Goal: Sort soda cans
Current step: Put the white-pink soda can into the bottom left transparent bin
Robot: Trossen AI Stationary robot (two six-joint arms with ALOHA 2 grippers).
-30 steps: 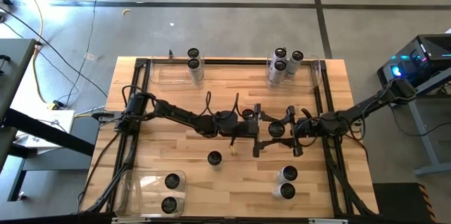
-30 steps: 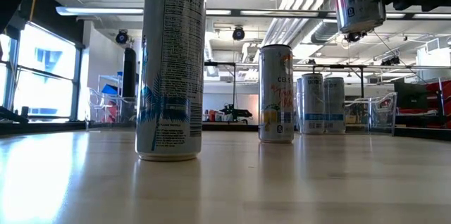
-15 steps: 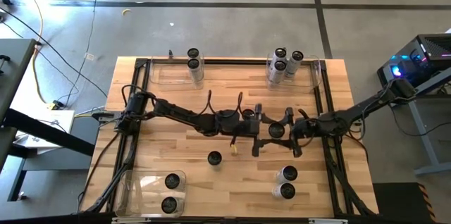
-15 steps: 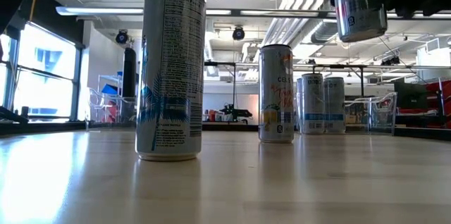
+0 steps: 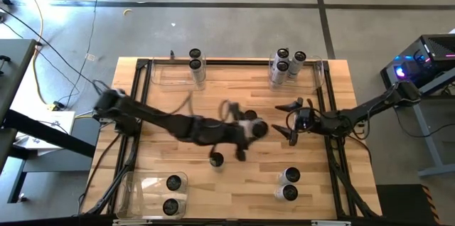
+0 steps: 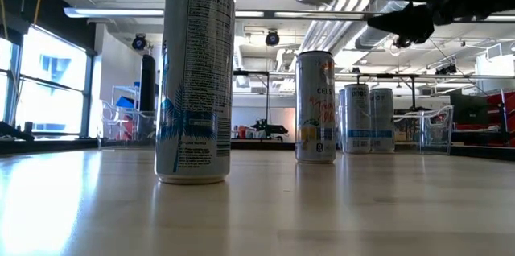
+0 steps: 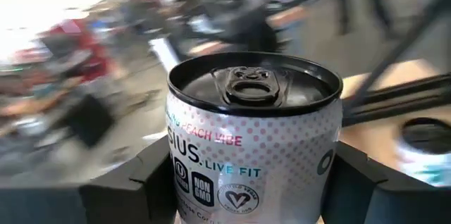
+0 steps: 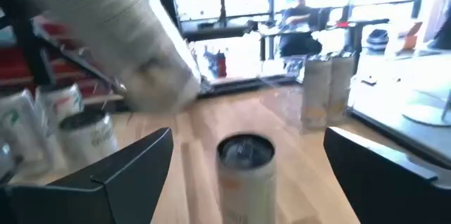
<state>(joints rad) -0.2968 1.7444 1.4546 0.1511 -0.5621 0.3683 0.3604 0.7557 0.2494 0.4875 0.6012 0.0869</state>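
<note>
Handover step, by my reading: left gripper (image 7: 246, 182) has its fingers closed against the sides of a white, pink-dotted aluminium soda can with a black top (image 7: 255, 136), carried above the butcher-block wooden table (image 5: 334, 176) near its centre. Right gripper (image 5: 293, 121), at about 3 o'clock from centre, stands with its fingers spread wide and nothing between them.

Standing cans: two in the clear plastic rectangular bin at 11 o'clock (image 5: 170, 77), three in the clear bin at 1 o'clock (image 5: 317, 75), two in the clear bin at 7 o'clock (image 5: 131, 190), two loose silver-sided cans at 5 o'clock (image 5: 288, 176), one lone dark-topped can just below centre (image 5: 216, 159).

Next move, as I judge it: left arm carries the held can to the bin of matching cans and sets it down upright, clear of those already there. Which bin matches cannot be read.

Hard to make out: left arm is motion-smeared in the high view, so the held can is indistinct there; the low view cuts it off at the top edge.
</note>
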